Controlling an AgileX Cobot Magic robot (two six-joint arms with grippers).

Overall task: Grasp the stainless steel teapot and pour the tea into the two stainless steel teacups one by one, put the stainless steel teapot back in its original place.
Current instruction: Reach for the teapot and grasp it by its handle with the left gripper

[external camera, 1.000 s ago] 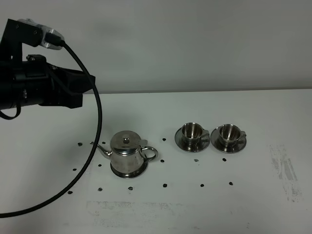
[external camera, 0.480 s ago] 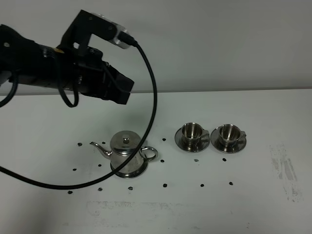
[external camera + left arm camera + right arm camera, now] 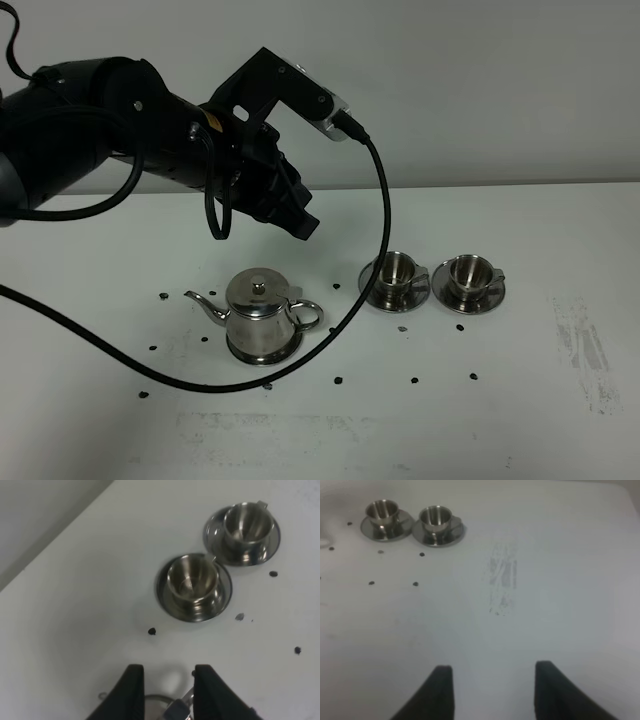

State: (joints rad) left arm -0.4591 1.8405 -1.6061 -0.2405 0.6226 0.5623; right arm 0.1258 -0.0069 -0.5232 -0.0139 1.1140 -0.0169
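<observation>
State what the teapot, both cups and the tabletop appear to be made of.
The teapot: polished metal, likely stainless steel; its mirror-bright body reflects the surroundings. The cup nearer the teapot and the farther cup: the same shiny metal, with bright highlights and dark reflections inside. The table: matte white surface, material unclear; it shows no glare, only scuffs and dark specks.

White table [image 3: 520,420] bears disc [image 3: 265,358], saucers [image 3: 395,306], black dots [image 3: 338,380]
</observation>
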